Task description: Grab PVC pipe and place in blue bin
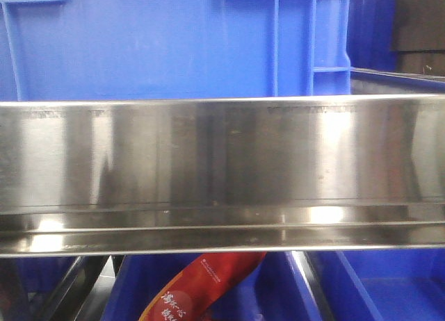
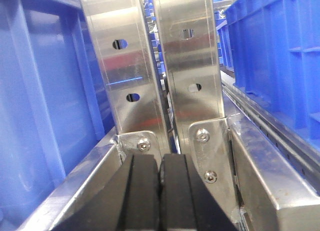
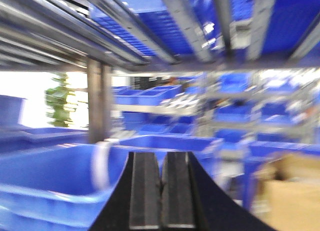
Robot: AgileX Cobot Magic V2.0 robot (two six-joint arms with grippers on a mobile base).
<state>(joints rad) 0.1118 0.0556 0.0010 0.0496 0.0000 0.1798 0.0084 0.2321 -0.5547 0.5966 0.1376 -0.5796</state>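
My left gripper (image 2: pixel 160 161) is shut with nothing between its black pads. It points at two steel shelf uprights (image 2: pixel 125 66) close ahead. My right gripper (image 3: pixel 162 158) is shut and empty, held above the near rim of a large blue bin (image 3: pixel 45 191). The right wrist view is blurred by motion. A white curved streak (image 3: pixel 100 166) shows over that bin, left of the fingers; I cannot tell whether it is the PVC pipe. No pipe shows clearly in any view. Neither gripper shows in the front view.
A wide steel shelf rail (image 1: pixel 222 175) fills the front view, with blue bins (image 1: pixel 174 43) behind it and a red packet (image 1: pixel 201 286) in a bin below. Blue bins (image 2: pixel 280 56) flank the left gripper. A cardboard box (image 3: pixel 290 196) stands at the right.
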